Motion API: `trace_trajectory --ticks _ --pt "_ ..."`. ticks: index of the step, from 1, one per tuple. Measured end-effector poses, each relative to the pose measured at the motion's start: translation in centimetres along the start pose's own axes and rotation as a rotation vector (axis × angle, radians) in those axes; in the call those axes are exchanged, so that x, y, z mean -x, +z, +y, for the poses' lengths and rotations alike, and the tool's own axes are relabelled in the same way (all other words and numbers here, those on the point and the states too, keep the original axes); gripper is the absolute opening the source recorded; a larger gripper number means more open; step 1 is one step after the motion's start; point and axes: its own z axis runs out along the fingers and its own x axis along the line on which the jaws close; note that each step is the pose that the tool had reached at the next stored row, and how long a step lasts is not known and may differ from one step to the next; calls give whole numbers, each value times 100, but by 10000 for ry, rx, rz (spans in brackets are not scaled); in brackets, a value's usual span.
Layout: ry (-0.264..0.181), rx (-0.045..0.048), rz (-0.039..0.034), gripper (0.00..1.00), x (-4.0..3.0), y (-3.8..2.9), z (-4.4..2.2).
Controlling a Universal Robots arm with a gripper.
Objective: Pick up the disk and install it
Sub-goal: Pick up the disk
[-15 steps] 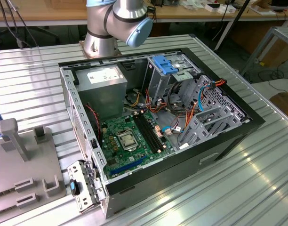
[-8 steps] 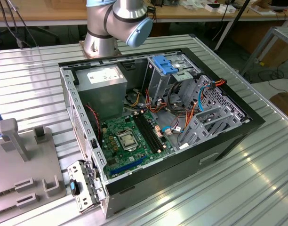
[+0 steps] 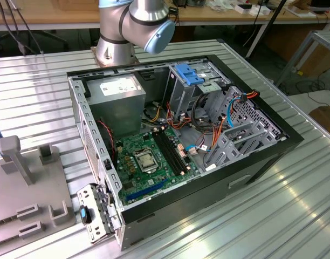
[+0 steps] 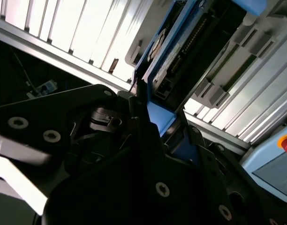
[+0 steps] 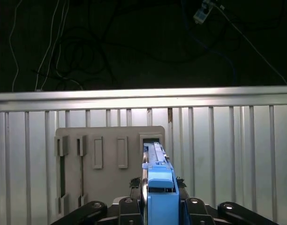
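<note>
Ribbed aluminium worktop [image 3: 294, 210] is carrying everything you are watching. An open computer case [image 3: 208, 195] is lying on its side at the exterior view's centre. The arm [image 3: 133, 26] is rising at twelve o'clock of it, and a grey slotted holder plate [image 3: 25, 186] is sitting at eight o'clock. In the first wrist view your end effector [image 5: 160, 208] is clenching the disk [image 5: 158, 185] edge-on by its blue frame. The disk's far end is lining up with one plate slot, and you cannot tell whether they are touching.

Disk [image 5: 160, 192] frame: smooth blue plastic. Table [image 5: 228, 150]: ribbed bright metal. Fixture plate [image 5: 109, 138]: matt grey.
</note>
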Motion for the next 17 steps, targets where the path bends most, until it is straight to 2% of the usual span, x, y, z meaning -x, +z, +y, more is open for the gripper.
trace_trajectory --ticks 3,5,7,8,9,10,11,17 --pt "0 -12 0 37 0 -117 0" --pt "3 -55 -1 37 0 -136 1" --pt "4 -155 -5 37 0 -148 1" --pt "4 -249 -9 37 0 -172 0" --pt "3 -312 -11 37 -1 -221 1" --pt "1 -323 -11 37 -1 -252 1" --pt "-1 -327 -11 37 -1 -284 1" --pt "-1 -336 -11 37 -1 -583 2"
